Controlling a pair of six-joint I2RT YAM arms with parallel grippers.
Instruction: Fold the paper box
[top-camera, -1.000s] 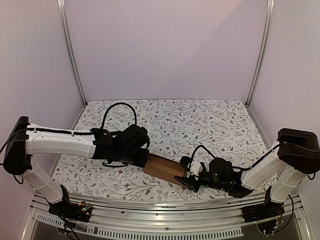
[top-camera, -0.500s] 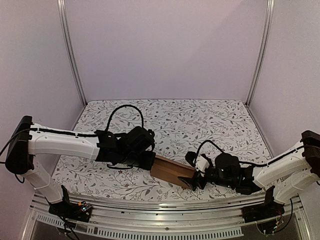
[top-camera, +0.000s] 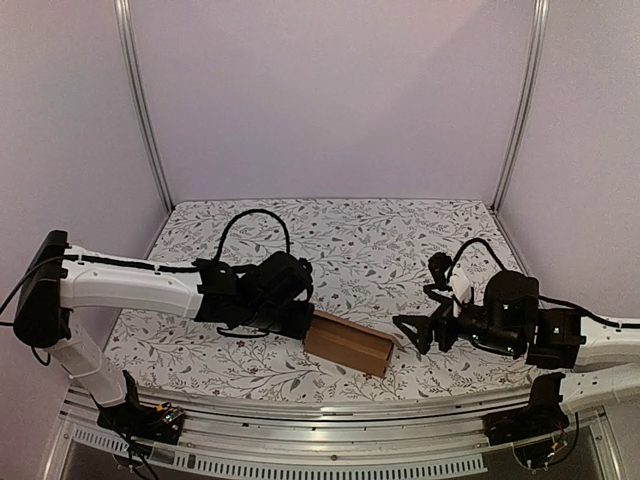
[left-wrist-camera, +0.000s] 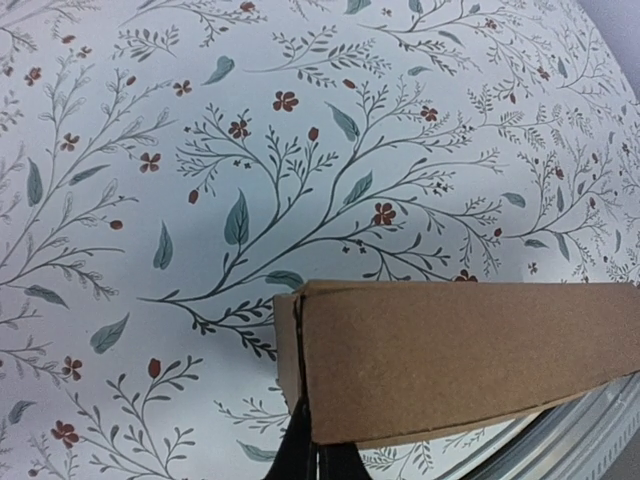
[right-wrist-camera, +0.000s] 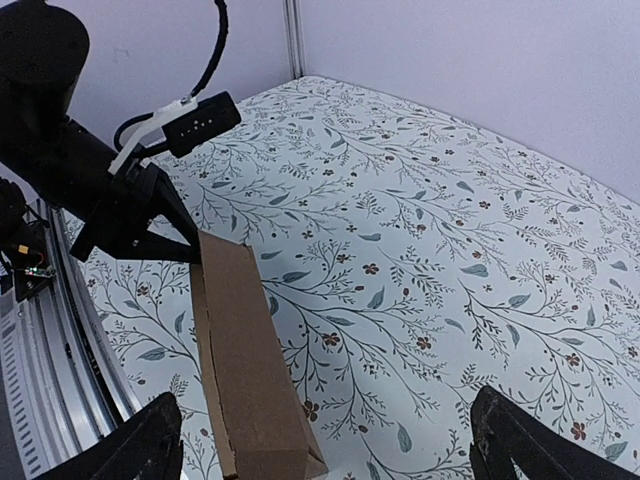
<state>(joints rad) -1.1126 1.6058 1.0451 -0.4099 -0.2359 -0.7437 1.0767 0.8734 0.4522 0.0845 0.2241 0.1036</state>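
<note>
The paper box (top-camera: 347, 342) lies on the flower-patterned table (top-camera: 380, 240), down at about 6 o'clock near the front rail. It is a long brown carton, raised into its box shape but with a flap still sticking out at the right end, running from 10 o'clock to 4 o'clock across the cloth.

The left gripper (top-camera: 303, 322) sits at the box's 10 o'clock end. In the left wrist view its two dark fingers (left-wrist-camera: 300, 455) are pressed together on the cardboard edge at the box's corner seam, pinching it. The rest of the box stretches off toward 3 o'clock in that view.

The right gripper (top-camera: 405, 335) is off the box's other end, at about 3 o'clock from it, near but not touching. Its jaws stand wide apart. In the right wrist view one finger (right-wrist-camera: 140, 450) shows at 7 o'clock of the picture and the other at 5 o'clock. The patterned cloth lies between them, and the near end of the box sits just inside the 7 o'clock finger without meeting it. From there the box runs away toward 11 o'clock, where the left gripper's black fingers meet its far end.
</note>
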